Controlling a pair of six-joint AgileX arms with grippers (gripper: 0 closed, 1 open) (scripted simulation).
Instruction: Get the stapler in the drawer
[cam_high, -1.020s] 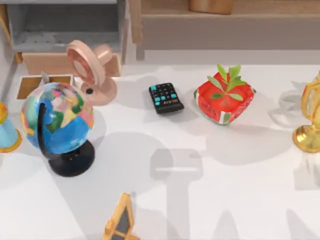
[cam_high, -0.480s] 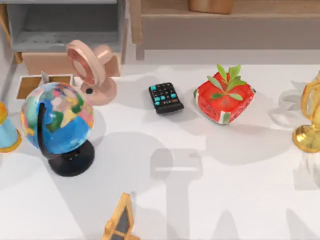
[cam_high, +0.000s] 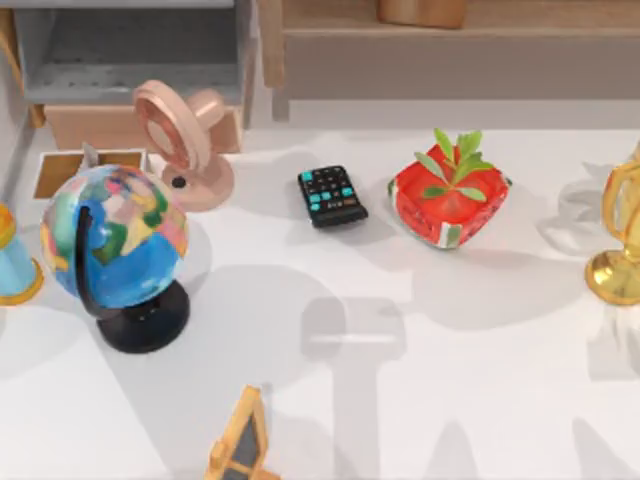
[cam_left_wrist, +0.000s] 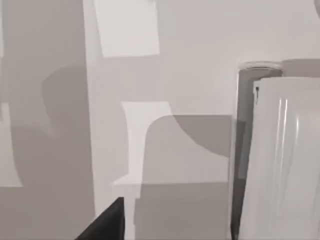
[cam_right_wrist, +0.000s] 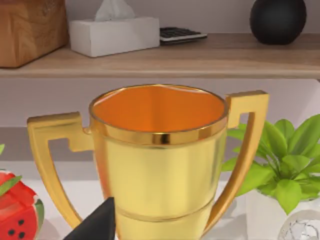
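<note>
Stapler (cam_left_wrist: 285, 160): white glossy body with a thin dark strip down one side. It sits close in front of the left wrist camera against a pale grey surface, so I can't place it on the table from that. A dark tip of the left gripper (cam_left_wrist: 102, 222) is near it, not touching. Grip state: can't tell.

Top view: drawer (cam_high: 60, 172) is at the table's left, tan inside and white walls, just behind the globe (cam_high: 115, 240), which hides part of it. A small pale sliver stands at the drawer's back wall. Can't tell if that is the stapler.

Grey shelf unit (cam_high: 130, 50) is behind the drawer. A pink ring on a stand (cam_high: 180, 140) is just right of it. Black remote (cam_high: 332, 196) lies mid-table. The red pot with green leaves (cam_high: 448, 200) is right of the remote, not touching it.

Right gripper (cam_right_wrist: 97, 222): dark tip in front of the gold trophy (cam_right_wrist: 160, 165), which stands at the table's right edge. Grip state: can't tell.
</note>
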